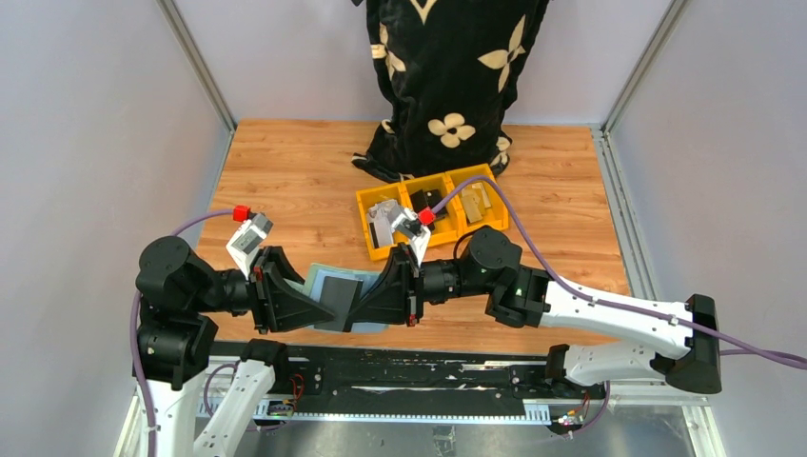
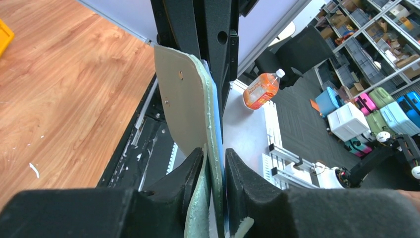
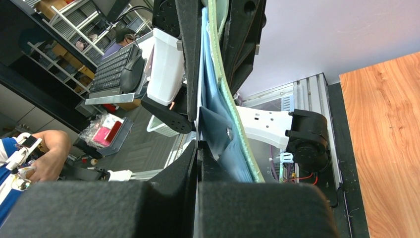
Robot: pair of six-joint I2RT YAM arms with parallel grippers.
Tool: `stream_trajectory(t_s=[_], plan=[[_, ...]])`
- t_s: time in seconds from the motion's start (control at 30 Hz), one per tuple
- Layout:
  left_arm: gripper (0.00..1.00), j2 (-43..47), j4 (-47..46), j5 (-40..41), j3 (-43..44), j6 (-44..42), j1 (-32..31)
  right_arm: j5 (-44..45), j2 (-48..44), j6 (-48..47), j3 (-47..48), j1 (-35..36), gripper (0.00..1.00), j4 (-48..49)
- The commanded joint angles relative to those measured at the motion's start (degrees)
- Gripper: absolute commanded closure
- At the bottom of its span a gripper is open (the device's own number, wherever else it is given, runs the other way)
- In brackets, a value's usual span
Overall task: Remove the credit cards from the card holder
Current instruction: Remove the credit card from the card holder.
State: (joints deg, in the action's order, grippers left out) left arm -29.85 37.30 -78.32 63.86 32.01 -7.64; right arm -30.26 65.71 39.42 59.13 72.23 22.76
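Two robot arms hold the card holder [image 1: 333, 286] aloft between them at the near edge of the desk [image 1: 285, 171], the teal wallet hanging edge-up just in front of the arm bases. The left gripper [image 2: 215, 158] has its fingers [image 2: 190, 173] clenched on one end of the holder [image 2: 185, 109], pinching the pale outer cover and its blue lining together. The right gripper [image 3: 198, 153] faces it from the other side, its fingers [image 3: 190, 163] pressed tight on a thin layer at the opposite end of the holder [image 3: 223, 99], just beside a small snap tab [image 3: 220, 131]. Whether that pinch also takes in the edge of a card cannot be told from either wrist view.

No credit cards can be picked out apart from the wallet. None is seen lying on the wood, and the dark panel on the holder's upper face in the overhead view may be a pocket or a card. By that reading the task looks to be at an early stage: the holder is gripped and steadied, and the cards have yet to be drawn out. Behind the arms stand yellow bins [image 1: 433, 214] and a black flowered cloth [image 1: 447, 76]
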Motion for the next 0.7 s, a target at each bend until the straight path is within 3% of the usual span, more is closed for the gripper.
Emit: stream_trajectory(t_s=[0.0,0.4,0.6,0.63,0.67], plan=[[0.72,0.3,-0.3,-0.8,1.7,1.1,-0.1,-0.5,-1.5,-0.1,-0.6,-0.6,1.0,2.0],[0.94,-0.2,-0.8,0.1,2.5,1.5,-0.1,-0.1,-2.8,-0.3,-3.1,-0.6,1.0,1.4],[1.0,0.1,-3.7,0.8,2.1,4.1,-0.1,0.3,-2.5,0.5,-3.2,-0.6,1.0,4.6],[1.0,0.3,-4.3,0.8,1.9,4.6,-0.1,0.4,-2.4,0.5,-2.9,-0.6,0.98,4.8],[1.0,0.4,-4.7,0.7,1.7,4.9,-0.1,1.0,-2.4,0.5,-2.5,-0.6,0.88,4.8]])
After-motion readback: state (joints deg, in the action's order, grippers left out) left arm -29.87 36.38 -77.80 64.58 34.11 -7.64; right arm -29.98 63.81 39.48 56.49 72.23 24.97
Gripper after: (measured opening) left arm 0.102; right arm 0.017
